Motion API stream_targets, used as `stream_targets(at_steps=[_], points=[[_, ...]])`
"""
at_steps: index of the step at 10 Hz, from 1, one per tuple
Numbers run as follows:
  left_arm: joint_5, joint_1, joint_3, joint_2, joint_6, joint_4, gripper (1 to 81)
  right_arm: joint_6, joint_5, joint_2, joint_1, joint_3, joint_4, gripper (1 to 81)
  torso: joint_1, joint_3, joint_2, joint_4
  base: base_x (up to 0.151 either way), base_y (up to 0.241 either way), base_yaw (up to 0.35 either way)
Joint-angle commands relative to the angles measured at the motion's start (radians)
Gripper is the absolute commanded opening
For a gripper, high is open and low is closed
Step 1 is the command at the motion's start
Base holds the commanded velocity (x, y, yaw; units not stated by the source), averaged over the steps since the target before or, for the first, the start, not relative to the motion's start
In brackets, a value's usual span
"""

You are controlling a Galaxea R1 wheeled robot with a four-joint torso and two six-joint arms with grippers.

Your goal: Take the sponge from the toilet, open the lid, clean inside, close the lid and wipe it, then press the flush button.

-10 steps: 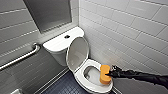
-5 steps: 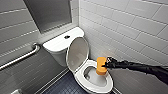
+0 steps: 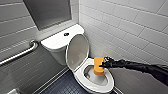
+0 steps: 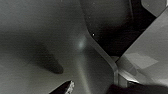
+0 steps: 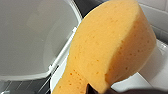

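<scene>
The sponge (image 3: pixel 98 66) hid the toilet (image 3: pixel 81 75) rim at the bowl's 12 o'clock. The grab bar (image 3: pixel 20 53) ran off the head view at 9 o'clock, the right arm (image 3: pixel 140 67) at 4 o'clock. The tank's dark fitting (image 3: pixel 66 34) was too small to tell.

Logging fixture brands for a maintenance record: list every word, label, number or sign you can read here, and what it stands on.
None can be read.
The toilet, the lid, the sponge in the right pincer, the wall tiles and the grab bar show no lettering.
The dark button on the tank top is too small to tell whether it bears a mark.
</scene>
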Motion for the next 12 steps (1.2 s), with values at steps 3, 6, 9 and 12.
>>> stream_targets(at_steps=[3,6,9,12], points=[[0.099,0.009,0.018,0.005,0.008,-0.018,81.1,-0.006,-0.021,0.020,0.151,-0.034,0.007,1.0,0.001,-0.062,0.000,0.000,0.000,0.000,0.000],[0.099,0.011,0.018,0.009,0.008,-0.018,81.1,-0.012,-0.007,0.074,0.145,-0.128,0.003,1.0,0.002,-0.091,0.000,0.000,0.000,0.000,0.000],[0.100,0.012,0.018,0.017,0.009,-0.017,81.1,0.003,0.002,0.123,0.132,-0.255,0.012,1.0,0.002,-0.089,0.000,0.000,0.000,0.000,0.000],[0.100,0.014,0.018,0.019,0.009,-0.012,81.1,0.018,0.031,0.047,0.105,-0.198,0.060,1.0,0.002,-0.089,0.000,0.000,0.000,0.000,0.000]])
